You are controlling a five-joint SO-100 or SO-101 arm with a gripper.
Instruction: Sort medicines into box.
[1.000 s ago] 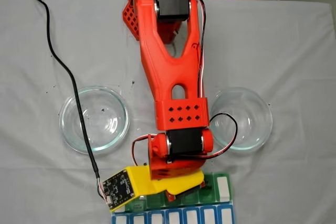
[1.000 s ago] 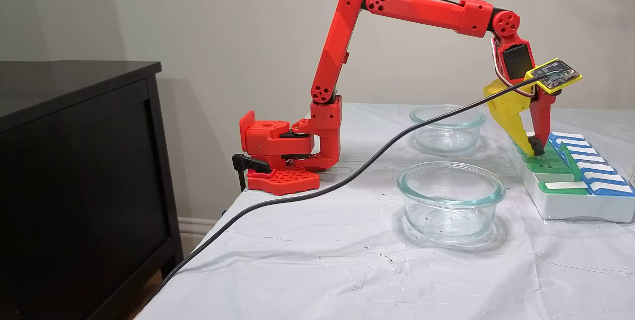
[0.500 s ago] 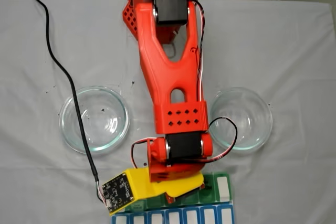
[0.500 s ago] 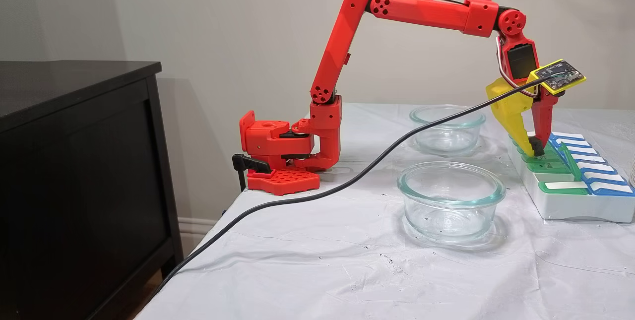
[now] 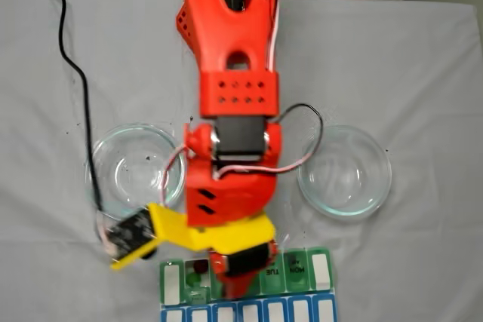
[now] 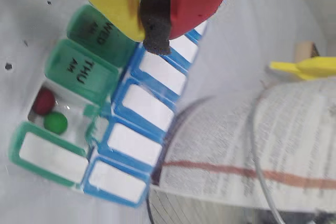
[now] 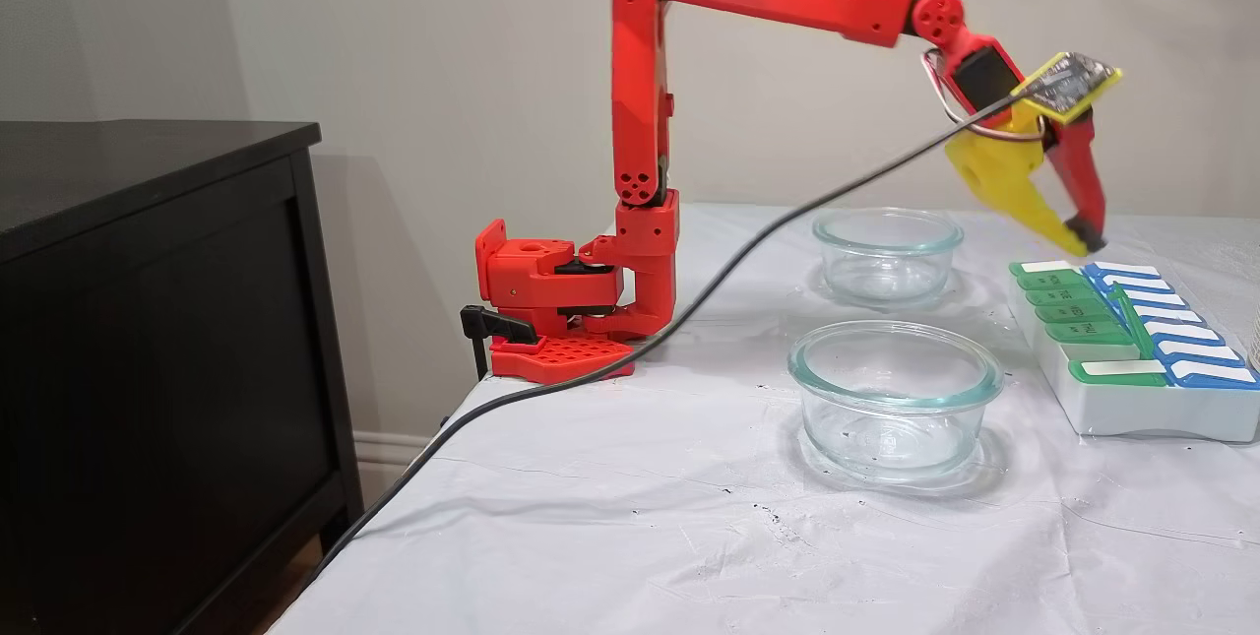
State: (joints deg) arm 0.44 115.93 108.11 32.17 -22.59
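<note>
Red-yellow pincer [image 7: 1083, 243] closed, clear above box [image 7: 1132, 399] (balls inside).

Light: soft, even room light, bright enough in all views.
Shadows: faint ones under the two clear round glass dishes [image 7: 894, 399] on the white cloth-covered table [image 7: 610, 517].
Glare: pale highlights on dish rims.
Blur: the red arm [image 5: 230, 148] is smeared in the top-down fixed view.
Focus: wrist view soft, the printed paper sheet [image 6: 252, 150] hazy at right.
</note>
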